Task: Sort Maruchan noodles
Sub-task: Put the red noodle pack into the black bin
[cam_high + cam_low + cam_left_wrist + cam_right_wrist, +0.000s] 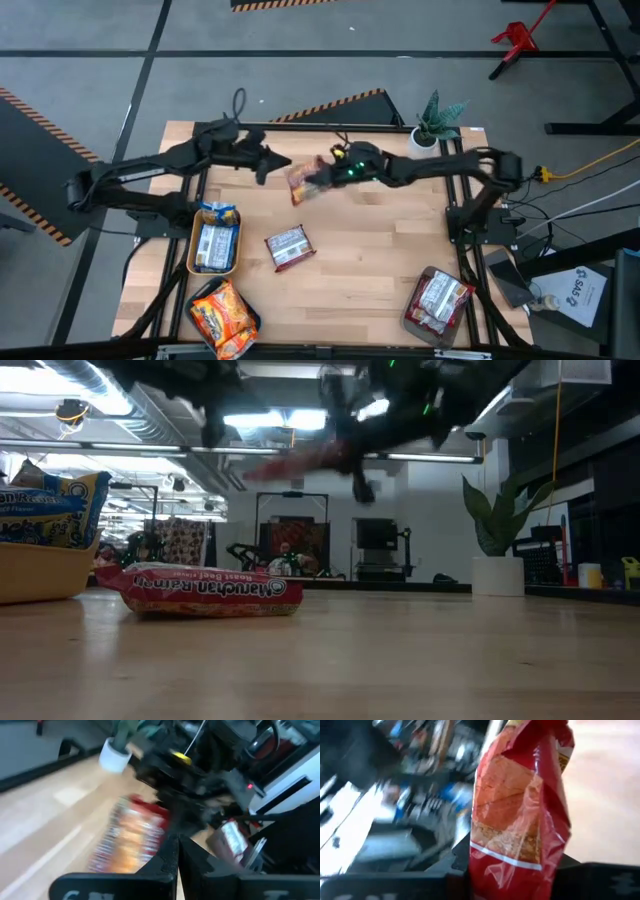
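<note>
Two orange packets point(222, 315) filled the near-left tray; a red-brown packet point(288, 247) lay mid-surface point(370, 270), blue ones point(215, 240) in the yellow tray point(192, 255). Farther back, the right gripper point(318, 181) held a red packet point(302, 183) aloft in its jaws. Just left, the left gripper point(270, 168) hung with jaws closed, empty.

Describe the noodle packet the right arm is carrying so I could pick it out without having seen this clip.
Start at the potted plant at the table's far edge and follow the right gripper out toward the table's middle. Pinched in it, lifted off the wood, is a red-and-silver packet. Unlike the packet lying flat mid-table and those in the trays, it alone hangs in the air.
</note>
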{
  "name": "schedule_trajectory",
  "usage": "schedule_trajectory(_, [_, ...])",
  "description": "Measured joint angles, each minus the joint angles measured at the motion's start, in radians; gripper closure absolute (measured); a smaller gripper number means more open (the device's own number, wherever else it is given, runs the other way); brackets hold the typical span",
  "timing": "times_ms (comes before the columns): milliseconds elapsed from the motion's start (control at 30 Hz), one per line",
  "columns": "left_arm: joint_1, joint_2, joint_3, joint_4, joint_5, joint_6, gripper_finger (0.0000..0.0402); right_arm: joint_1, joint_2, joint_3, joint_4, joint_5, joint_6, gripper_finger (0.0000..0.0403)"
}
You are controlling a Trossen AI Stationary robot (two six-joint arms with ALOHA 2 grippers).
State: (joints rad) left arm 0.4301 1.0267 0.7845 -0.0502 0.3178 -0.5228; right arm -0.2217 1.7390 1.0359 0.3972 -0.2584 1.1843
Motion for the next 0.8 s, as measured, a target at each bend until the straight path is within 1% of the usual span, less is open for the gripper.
schedule_trajectory(100, [-0.022,-0.061,0.000,0.001,-0.039,0.003,0.0401,0.067,-0.117,0.001,-0.123,-0.056,-0.030,0.0304])
schedule_trajectory(167, [-0.038,-0.092,0.000,-0.001,-0.065,0.010,0.0401,0.119,-0.204,0.001,-0.271,-0.077,-0.031,0.0304])
schedule_trajectory(200, [-0.045,-0.103,0.000,0.000,-0.078,0.010,0.0401,0.151,-0.252,0.001,-0.352,-0.070,-0.031,0.0305])
schedule_trajectory(267, [-0.056,-0.118,0.001,-0.001,-0.097,0.014,0.0401,0.220,-0.351,0.001,-0.503,-0.012,-0.010,0.0306])
schedule_trajectory(367, [-0.066,-0.125,0.000,-0.003,-0.098,0.042,0.0401,0.337,-0.506,0.001,-0.712,0.105,0.053,0.0304])
schedule_trajectory(433, [-0.067,-0.125,0.000,-0.004,-0.098,0.039,0.0401,0.432,-0.609,0.001,-0.832,0.197,0.125,0.0304])
schedule_trajectory(533, [-0.067,-0.125,0.000,-0.004,-0.098,0.036,0.0401,0.597,-0.739,0.001,-0.995,0.365,0.261,0.0305])
schedule_trajectory(600, [-0.067,-0.125,0.000,-0.006,-0.099,0.036,0.0401,0.717,-0.796,0.001,-1.121,0.462,0.382,0.0305])
schedule_trajectory(633, [-0.067,-0.125,0.000,-0.006,-0.099,0.036,0.0401,0.775,-0.816,0.001,-1.184,0.489,0.449,0.0305])
schedule_trajectory(700, [-0.067,-0.125,0.000,-0.006,-0.099,0.038,0.0402,0.884,-0.834,0.001,-1.304,0.499,0.587,0.0305])
schedule_trajectory(800, [-0.067,-0.125,0.001,-0.009,-0.099,0.064,0.0401,1.015,-0.830,0.001,-1.423,0.445,0.733,0.0305])
